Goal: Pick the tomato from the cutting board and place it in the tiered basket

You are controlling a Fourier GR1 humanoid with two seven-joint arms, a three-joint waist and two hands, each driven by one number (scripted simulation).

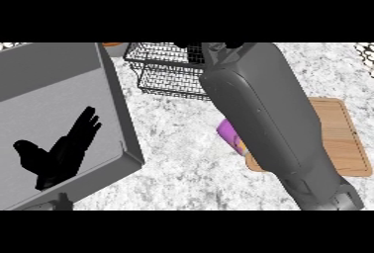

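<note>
the right forearm [270,123] stretches across the wooden cutting board [343,138] up to the black wire tiered basket [164,74]. the right hand is hidden at the basket, so i cannot tell its fingers. the tomato is not visible. the left hand [58,153] rests with straight fingers over the grey open box. a purple object [230,136] lies just beside the board.

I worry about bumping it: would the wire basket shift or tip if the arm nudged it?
Probably light: the tiered basket is open wire mesh, so a nudge from the right forearm could slide it on the smooth marbled counter. Tipping seems less likely, as it looks wide, though this steep view hides its height.
</note>
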